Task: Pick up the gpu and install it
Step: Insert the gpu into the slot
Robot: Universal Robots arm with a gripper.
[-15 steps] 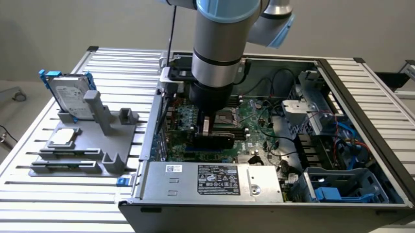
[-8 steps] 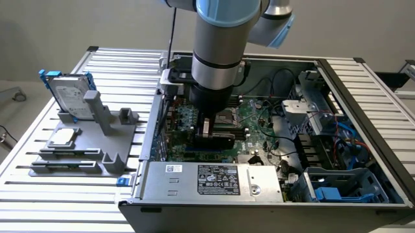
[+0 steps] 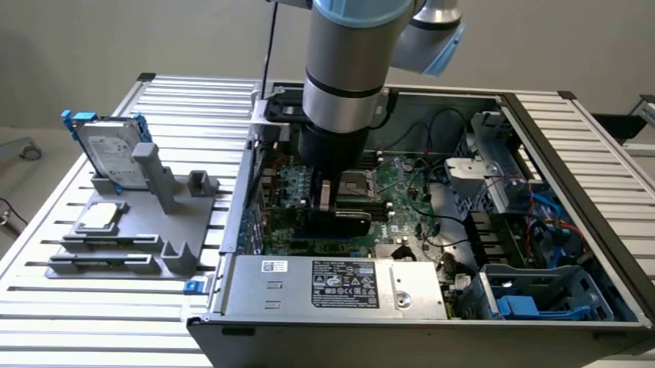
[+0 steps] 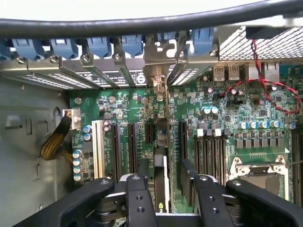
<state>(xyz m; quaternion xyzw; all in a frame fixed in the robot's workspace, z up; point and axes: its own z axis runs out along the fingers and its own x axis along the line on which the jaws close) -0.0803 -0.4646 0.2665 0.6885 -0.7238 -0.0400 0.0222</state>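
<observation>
The gpu [image 4: 161, 182] stands on edge in an expansion slot of the green motherboard [image 4: 222, 118]. I see it edge-on, and its silver bracket [image 4: 156, 61] meets the case's rear slot row. My gripper [image 4: 165, 189] straddles the card from above, open, with its black fingers [image 4: 142, 189] a small gap away on each side. In the exterior view the arm reaches down into the open computer case [image 3: 573, 153]. There the gripper [image 3: 338, 201] hangs just over the gpu's black face [image 3: 343, 224].
A grey fixture [image 3: 133, 238] on the exterior view's left holds a silver hard drive with a blue frame [image 3: 107, 149] and a small square chip [image 3: 100, 217]. In the case are a power supply [image 3: 338, 284], drive cages [image 3: 532, 295], the CPU socket [image 4: 258, 172], red wires [image 4: 265, 90] and a black cable [image 4: 142, 23].
</observation>
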